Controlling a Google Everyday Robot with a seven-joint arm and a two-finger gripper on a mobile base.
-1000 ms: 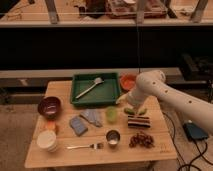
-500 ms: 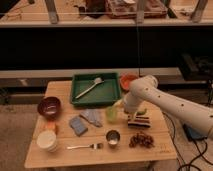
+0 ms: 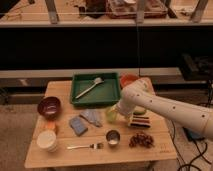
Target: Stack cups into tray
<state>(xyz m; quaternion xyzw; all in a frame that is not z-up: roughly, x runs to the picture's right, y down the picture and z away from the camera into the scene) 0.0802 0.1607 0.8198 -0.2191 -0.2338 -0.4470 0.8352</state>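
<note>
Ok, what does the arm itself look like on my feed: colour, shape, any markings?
The arm is off-white: smooth, rounded tubular links with a bulbous joint, and a row of small dark dots along the long link. No loose cables show on the arm itself. The gripper, beside the pale green cup, looks the same off-white.

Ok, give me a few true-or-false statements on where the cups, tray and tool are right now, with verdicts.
1. The tool is at the pale green cup, just in front of the tray. True.
2. The steel cup is in the tray. False: it stands on the table, beside the fork.
3. The tray holds no cup, only a long-handled utensil. True.
4. The cream cup is behind the tray. False: it stands at the table's front corner on the picture's left, near the maroon bowl.
</note>
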